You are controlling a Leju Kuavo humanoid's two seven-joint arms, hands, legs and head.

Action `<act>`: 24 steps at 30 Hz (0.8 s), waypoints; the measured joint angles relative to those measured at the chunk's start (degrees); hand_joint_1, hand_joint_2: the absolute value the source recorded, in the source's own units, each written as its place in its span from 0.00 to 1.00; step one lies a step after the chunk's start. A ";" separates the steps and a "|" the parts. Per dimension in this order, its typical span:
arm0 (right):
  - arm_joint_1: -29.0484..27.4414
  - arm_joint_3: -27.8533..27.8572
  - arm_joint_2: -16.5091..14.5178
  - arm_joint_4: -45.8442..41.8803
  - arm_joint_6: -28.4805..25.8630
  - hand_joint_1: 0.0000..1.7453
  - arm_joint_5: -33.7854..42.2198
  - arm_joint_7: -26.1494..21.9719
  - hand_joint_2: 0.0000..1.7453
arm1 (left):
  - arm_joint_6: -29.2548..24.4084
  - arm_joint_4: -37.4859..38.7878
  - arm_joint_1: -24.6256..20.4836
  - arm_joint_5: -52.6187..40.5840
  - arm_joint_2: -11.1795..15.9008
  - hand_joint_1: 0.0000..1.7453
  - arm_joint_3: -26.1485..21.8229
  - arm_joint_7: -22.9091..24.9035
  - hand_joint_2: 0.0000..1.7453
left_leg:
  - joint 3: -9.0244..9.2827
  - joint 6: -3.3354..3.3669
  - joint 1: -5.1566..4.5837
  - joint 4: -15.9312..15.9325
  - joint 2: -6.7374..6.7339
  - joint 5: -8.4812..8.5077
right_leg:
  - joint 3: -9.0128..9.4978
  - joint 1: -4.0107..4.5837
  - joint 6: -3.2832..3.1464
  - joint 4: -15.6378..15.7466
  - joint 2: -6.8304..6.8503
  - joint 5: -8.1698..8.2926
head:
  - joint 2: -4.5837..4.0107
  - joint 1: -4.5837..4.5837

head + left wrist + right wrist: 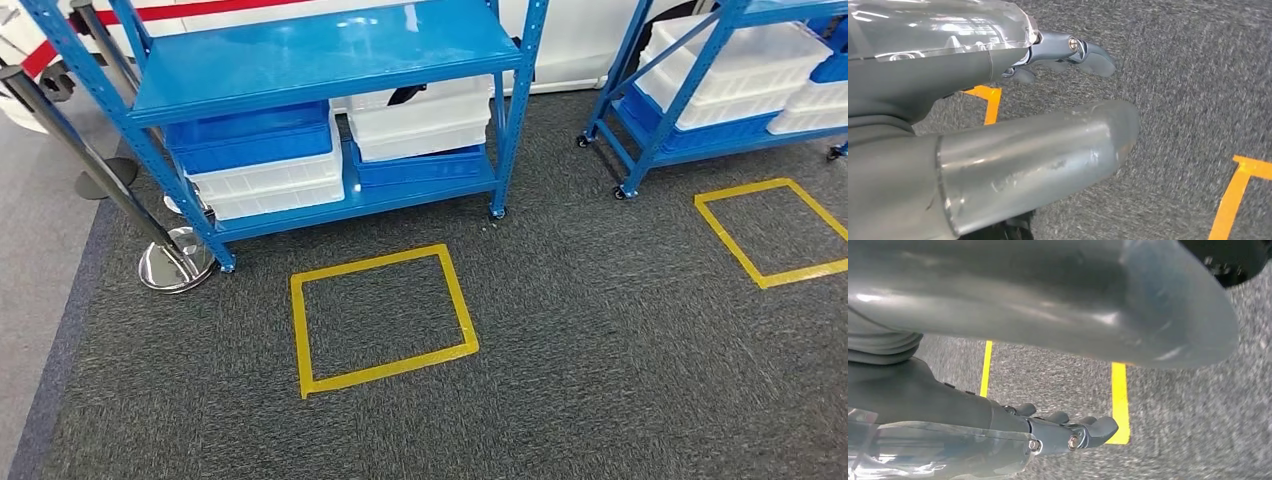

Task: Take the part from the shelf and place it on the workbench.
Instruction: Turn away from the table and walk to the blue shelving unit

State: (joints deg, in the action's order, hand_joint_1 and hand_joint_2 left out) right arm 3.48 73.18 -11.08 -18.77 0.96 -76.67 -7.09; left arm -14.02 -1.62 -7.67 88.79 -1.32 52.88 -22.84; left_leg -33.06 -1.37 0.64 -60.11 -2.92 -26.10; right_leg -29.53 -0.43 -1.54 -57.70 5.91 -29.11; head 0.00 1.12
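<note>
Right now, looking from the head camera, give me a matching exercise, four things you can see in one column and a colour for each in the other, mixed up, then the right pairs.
Things:
1. Shelf frame
2. Taped square on the carpet
3. Stanchion base
4. Carpet

Colours:
A. Dark grey
B. Shiny silver
C. Blue
D. Yellow

Pairs: 1-C, 2-D, 3-B, 4-A
</note>
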 joint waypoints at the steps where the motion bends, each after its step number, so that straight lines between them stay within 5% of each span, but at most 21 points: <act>1: 0.05 0.00 0.03 0.04 0.00 0.00 -0.09 0.14 0.00 | 0.01 0.00 -0.05 -0.01 -0.04 0.00 0.00 0.00 0.00 | 0.77 0.40 -0.21 1.57 -0.61 0.33 | 0.18 0.13 0.29 -0.06 0.51 -0.19 | 0.00 -0.05; 4: 0.54 0.00 0.11 0.09 0.01 0.00 -0.31 0.48 0.00 | 0.01 0.07 0.07 0.01 -0.20 0.00 -0.02 0.01 0.00 | 0.68 1.47 -0.30 2.06 0.62 0.35 | 0.61 0.16 1.13 -0.13 1.50 -0.56 | 0.00 -0.14; 6: 0.72 0.00 0.21 0.13 0.03 0.00 -0.44 0.68 0.00 | 0.01 0.13 0.05 0.01 -0.30 0.00 -0.05 -0.01 0.00 | 0.83 2.22 -0.02 2.49 1.79 0.62 | -0.02 -0.12 1.70 -2.15 -0.77 -2.21 | 0.00 -0.35; 8: 0.55 0.00 0.31 0.17 0.05 0.00 -0.52 0.90 0.00 | 0.04 0.13 -0.25 0.00 -0.38 0.00 -0.10 -0.03 0.00 | 0.80 2.70 0.05 2.65 3.04 0.81 | -3.08 -0.35 1.97 -8.49 -4.26 -5.72 | 0.00 -0.65; 10: 0.29 0.01 0.33 0.21 0.07 0.00 -0.57 1.03 0.00 | 0.11 0.14 -0.43 0.01 -0.38 0.00 -0.15 -0.04 0.00 | 0.62 2.85 -0.04 2.57 4.62 0.88 | -6.71 -0.40 2.03 -15.09 -5.48 -7.95 | 0.00 -0.72; 12: 0.13 0.02 0.40 0.25 0.04 0.00 -0.63 1.08 0.00 | 0.16 0.15 -0.36 0.01 -0.41 0.00 -0.19 -0.05 0.00 | 0.64 2.85 -0.08 2.40 6.35 0.88 | -7.17 -0.40 1.89 -14.74 -5.82 -5.80 | 0.00 -0.73; 15: 0.06 0.03 0.66 0.27 0.00 0.00 -0.69 1.22 0.00 | 0.44 0.15 -0.42 0.00 -0.73 0.00 -0.19 -0.25 0.00 | 0.45 2.41 -0.06 1.91 8.78 0.77 | -3.08 -0.53 1.36 -4.39 -9.44 0.19 | -0.01 -0.76; 17: 0.05 0.05 0.80 0.29 -0.14 0.00 -0.72 1.41 0.00 | 0.67 0.15 -0.53 -0.01 -0.96 0.00 -0.18 -0.63 0.00 | -0.04 1.73 0.05 1.67 10.03 0.85 | -2.03 -0.51 1.28 -1.35 -11.44 0.96 | 0.00 -0.78; 19: 0.16 0.19 0.79 0.32 -0.31 0.00 -0.39 1.43 0.00 | 0.85 0.16 -0.43 -0.01 -1.05 0.00 -0.17 -1.33 0.00 | -0.31 0.94 0.19 1.81 11.04 1.03 | -1.93 -0.49 1.06 -0.98 -10.32 1.07 | 0.00 -0.85; 21: 0.23 0.58 0.73 0.34 -0.37 0.00 0.19 1.36 0.00 | 1.19 0.19 -0.28 0.00 -1.25 0.00 -0.20 -2.17 0.00 | -1.03 0.39 0.10 0.36 8.98 0.15 | -1.53 -0.72 0.36 -0.32 -9.09 1.18 | -0.01 -0.64; 24: -0.03 1.33 0.72 0.35 -0.35 0.00 0.52 1.50 0.00 | 1.69 0.22 -0.55 0.00 -1.44 0.00 -0.25 -2.93 0.00 | -5.80 -0.15 0.13 -9.58 4.04 -4.52 | -1.09 -0.58 -0.43 0.02 -7.31 0.79 | -0.01 -0.02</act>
State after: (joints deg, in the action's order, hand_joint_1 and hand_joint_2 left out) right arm 3.46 74.50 -10.35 -18.43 0.61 -76.16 -5.59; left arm -12.33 -1.40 -8.23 88.80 -2.76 52.63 -25.77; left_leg -38.86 -1.52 0.77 -69.69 1.12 -30.63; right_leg -30.62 -1.01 -1.96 -57.68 -1.40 -28.32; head -0.01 1.10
